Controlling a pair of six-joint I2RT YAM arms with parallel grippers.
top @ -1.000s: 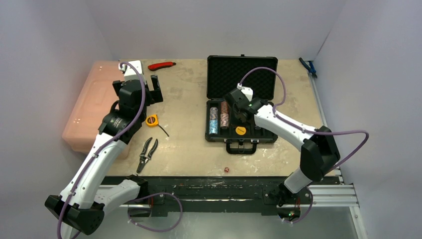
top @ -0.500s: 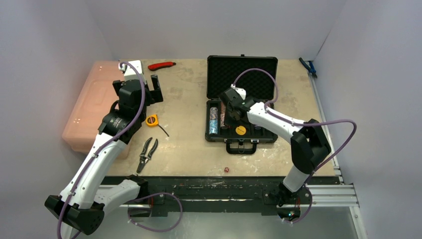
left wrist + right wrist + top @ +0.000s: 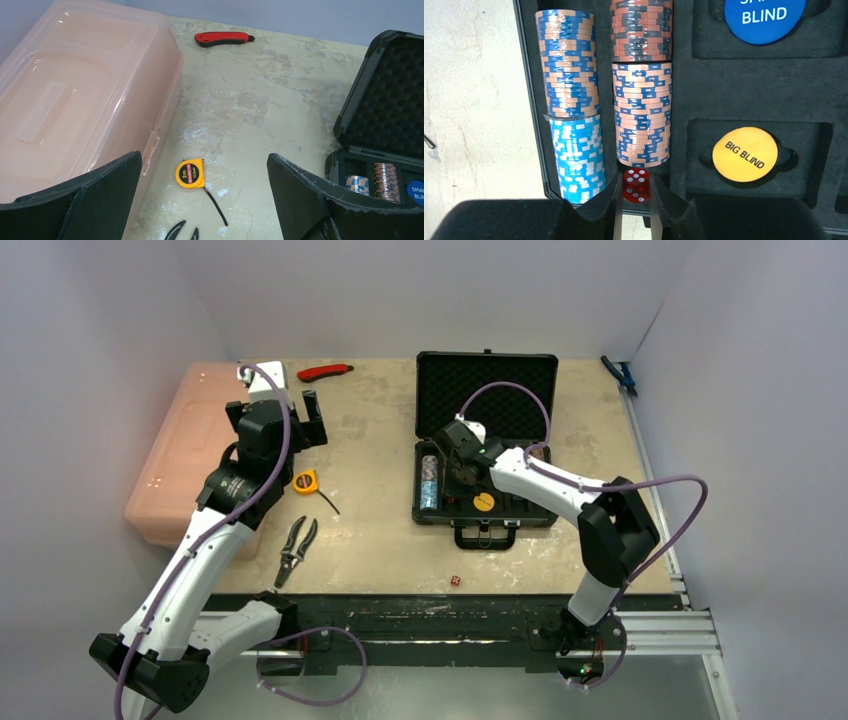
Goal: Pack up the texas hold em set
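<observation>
The black case [image 3: 533,516] of the texas hold em set lies open on the table, its foam lid [image 3: 487,390] tipped back. Rows of speckled chips [image 3: 642,115] fill its left slots. A blue disc [image 3: 765,17] and a yellow "BIG BLIND" disc [image 3: 745,154] sit in foam pockets. My right gripper [image 3: 636,177] is shut on a red die [image 3: 636,186], just off the near end of the second chip row. A second red die [image 3: 455,581] lies on the table near the front edge. My left gripper [image 3: 204,160] hangs open and empty above the table, left of the case.
A large pink plastic box [image 3: 185,455] stands at the far left. A red utility knife [image 3: 325,371], a yellow tape measure [image 3: 305,480] and black pliers [image 3: 295,548] lie between the box and the case. A blue-handled tool [image 3: 620,375] rests at the back right.
My right arm has swung left and come in over the chip rows of the case, still shut on the red die. The left arm has not moved.
</observation>
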